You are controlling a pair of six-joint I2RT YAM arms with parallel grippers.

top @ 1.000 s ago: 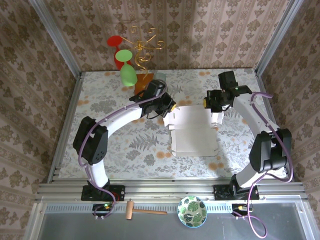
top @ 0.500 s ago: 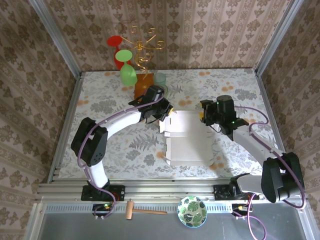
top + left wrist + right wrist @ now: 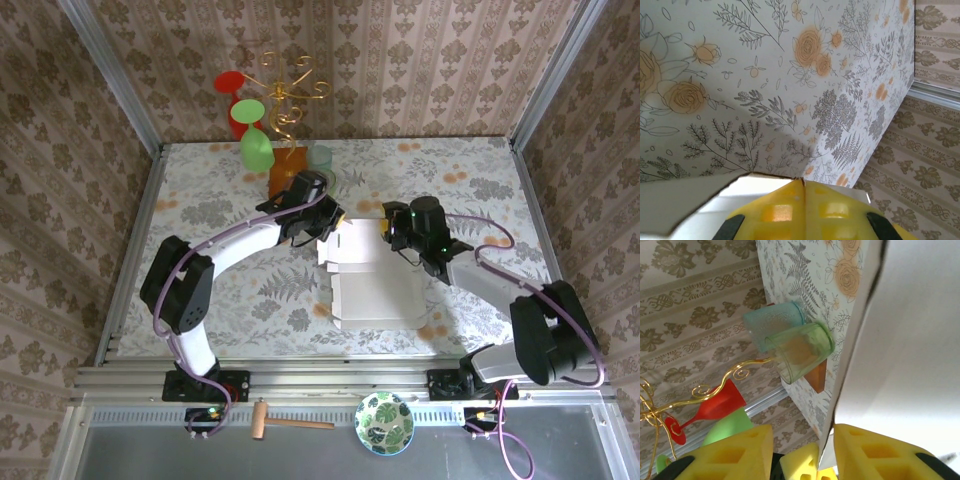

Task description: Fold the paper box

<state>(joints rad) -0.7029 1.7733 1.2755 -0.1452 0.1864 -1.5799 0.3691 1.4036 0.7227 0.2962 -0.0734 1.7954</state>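
Paper box (image 3: 375, 285), thin creased pale cardboard, left fingers (image 3: 775, 215) clenched, right fingers (image 3: 875, 452) spread astride edge

**Laboratory robot test cell dressed as a domestic room.** A bench-top enclosure is framed by aluminium posts (image 3: 110, 82) and a slotted rail (image 3: 330, 378), to which the left arm (image 3: 240, 243) and right arm (image 3: 490, 282) are bolted. Purple cables (image 3: 482, 219) are routed along them. The walls are lined with damask wallpaper (image 3: 420, 60) and the table with a floral sheet (image 3: 230, 295). Household props are provided: a gold wire rack (image 3: 285, 95) with coloured goblets (image 3: 255, 150), a wooden mallet (image 3: 285, 423) and a patterned bowl (image 3: 385, 423).
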